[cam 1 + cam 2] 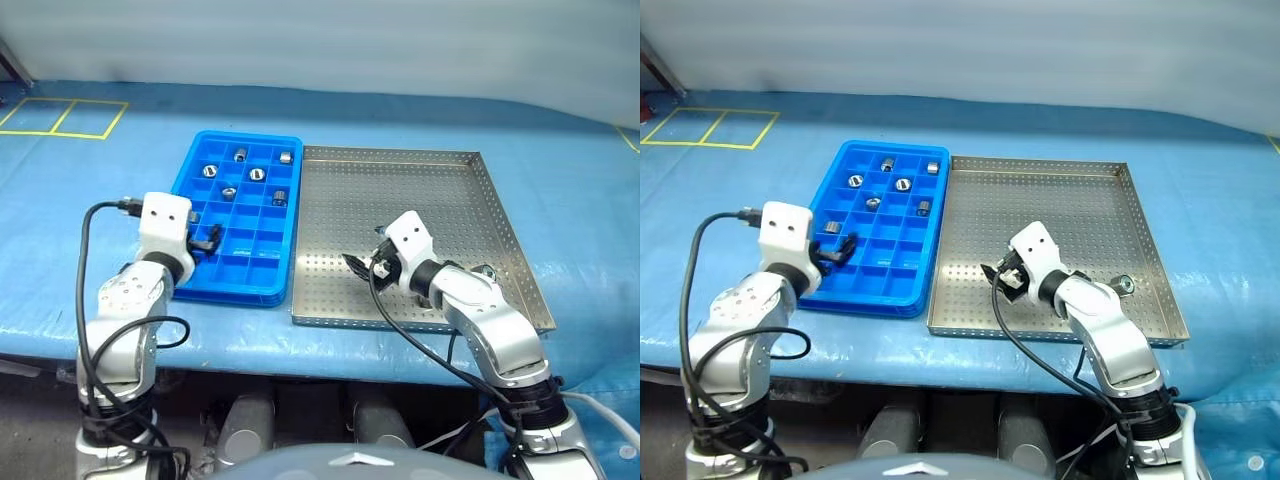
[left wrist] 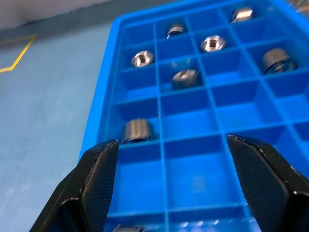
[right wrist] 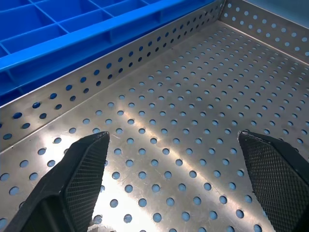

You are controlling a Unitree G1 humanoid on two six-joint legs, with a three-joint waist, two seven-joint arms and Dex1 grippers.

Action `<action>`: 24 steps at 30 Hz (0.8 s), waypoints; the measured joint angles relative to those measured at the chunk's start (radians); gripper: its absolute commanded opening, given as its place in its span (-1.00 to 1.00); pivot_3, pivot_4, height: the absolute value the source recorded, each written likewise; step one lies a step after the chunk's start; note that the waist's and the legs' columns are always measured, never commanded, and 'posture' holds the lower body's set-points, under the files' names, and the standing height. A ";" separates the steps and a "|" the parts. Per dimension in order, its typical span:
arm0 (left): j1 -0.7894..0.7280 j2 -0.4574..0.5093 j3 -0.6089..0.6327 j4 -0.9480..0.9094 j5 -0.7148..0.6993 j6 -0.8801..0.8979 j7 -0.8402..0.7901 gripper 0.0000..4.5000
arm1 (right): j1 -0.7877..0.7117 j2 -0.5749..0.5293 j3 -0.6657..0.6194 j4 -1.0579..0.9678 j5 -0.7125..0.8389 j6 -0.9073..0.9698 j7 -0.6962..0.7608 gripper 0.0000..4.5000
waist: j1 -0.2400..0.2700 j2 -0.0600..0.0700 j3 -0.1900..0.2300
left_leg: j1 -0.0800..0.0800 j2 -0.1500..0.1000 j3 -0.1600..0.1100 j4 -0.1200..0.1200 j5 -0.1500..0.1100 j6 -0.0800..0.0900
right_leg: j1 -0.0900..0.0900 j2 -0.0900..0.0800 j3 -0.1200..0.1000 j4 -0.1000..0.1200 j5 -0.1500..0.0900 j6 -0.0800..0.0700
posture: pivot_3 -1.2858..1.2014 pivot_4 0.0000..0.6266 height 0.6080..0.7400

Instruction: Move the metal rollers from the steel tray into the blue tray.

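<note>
The blue tray (image 1: 238,215) is of bright, smooth plastic, cut by thin walls into small square compartments. It lies on a blue table cover (image 1: 90,200) that looks like woven sheet, a little wrinkled. Just beside it, on its right and nearly touching rim to rim, lies the steel tray (image 1: 420,180), a large square of dull silver metal with a floor full of small round holes and a low raised rim.

Most of the metal rollers (image 1: 257,174) are in the blue tray. They are short shiny cylinders with a dark hole in the middle. Six sit in the far compartments, some upright and some on their side, and one more (image 2: 137,131) lies in a compartment at the left edge. One roller (image 1: 1125,285) rests in the steel tray near its right rim, close behind the right arm.

The left gripper (image 1: 207,241) hangs over the near left part of the blue tray. Its two black fingers (image 2: 99,179) are spread apart and hold nothing. The right gripper (image 1: 365,266) is low over the near part of the steel tray. Its jaws are wide apart too, and between them is only bare perforated metal.

The far half of the steel tray is open floor, and the near rows of the blue tray have free compartments.
</note>
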 measured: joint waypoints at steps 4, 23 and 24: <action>-0.038 -0.010 -0.086 0.077 -0.088 -0.061 -0.101 0.74 | 0.013 -0.008 -0.003 -0.006 -0.018 0.002 -0.021 1.00 | -0.005 0.000 0.000 | 0.000 0.000 0.000 0.000 0.000 0.000 | 0.000 0.000 0.000 0.000 0.000 0.000 | 0.09 -0.52 1.00; -0.188 -0.042 -0.382 0.464 -0.087 -0.286 -0.248 0.74 | 0.168 -0.058 -0.103 -0.166 -0.046 0.185 -0.099 1.00 | -0.076 0.000 0.000 | 0.000 0.000 0.001 0.002 0.000 0.000 | 0.000 0.000 0.002 0.001 0.000 0.001 | -0.02 -0.52 1.00; -0.204 -0.047 -0.391 0.487 -0.078 -0.297 -0.242 0.74 | 0.170 -0.058 -0.108 -0.169 -0.046 0.188 -0.101 1.00 | -0.077 0.000 0.000 | 0.000 0.000 0.001 0.002 0.000 0.000 | 0.000 0.000 0.002 0.001 0.000 0.001 | -0.03 -0.52 1.00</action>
